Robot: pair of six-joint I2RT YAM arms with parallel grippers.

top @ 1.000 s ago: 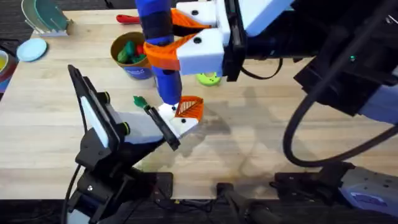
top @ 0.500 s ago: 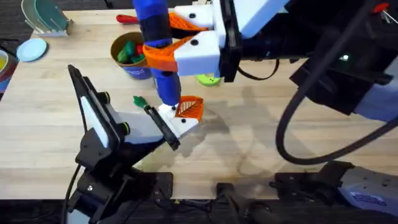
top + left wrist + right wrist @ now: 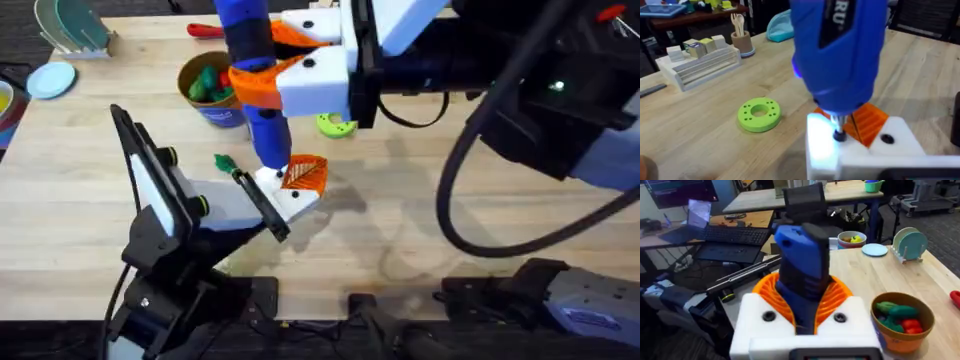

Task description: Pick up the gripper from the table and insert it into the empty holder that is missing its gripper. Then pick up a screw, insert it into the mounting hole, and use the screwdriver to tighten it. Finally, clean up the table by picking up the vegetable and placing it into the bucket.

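My right gripper (image 3: 265, 60) is shut on the blue screwdriver (image 3: 255, 40), holding it upright with its tip down on the white holder (image 3: 298, 198). The holder is part of my left gripper (image 3: 280, 208), which reaches in from the lower left. The orange gripper (image 3: 308, 175) sits in the holder. In the left wrist view the screwdriver (image 3: 835, 50) presses its tip on a dark screw (image 3: 839, 135) in the holder (image 3: 890, 150), beside the orange gripper (image 3: 871, 120). The thin green vegetable (image 3: 222, 162) lies on the table left of the holder. The bucket (image 3: 222, 114) stands behind it.
The bucket (image 3: 905, 342) holds green and red toy foods. A green ring disc (image 3: 335, 125) lies behind the holder. A red-handled tool (image 3: 205, 30) lies at the far edge. A dish rack (image 3: 70, 25) and a blue plate (image 3: 50, 80) sit at the far left.
The right arm has shifted very slightly to the left. The screwdriver's tip stays on the holder, and the left arm has not moved.
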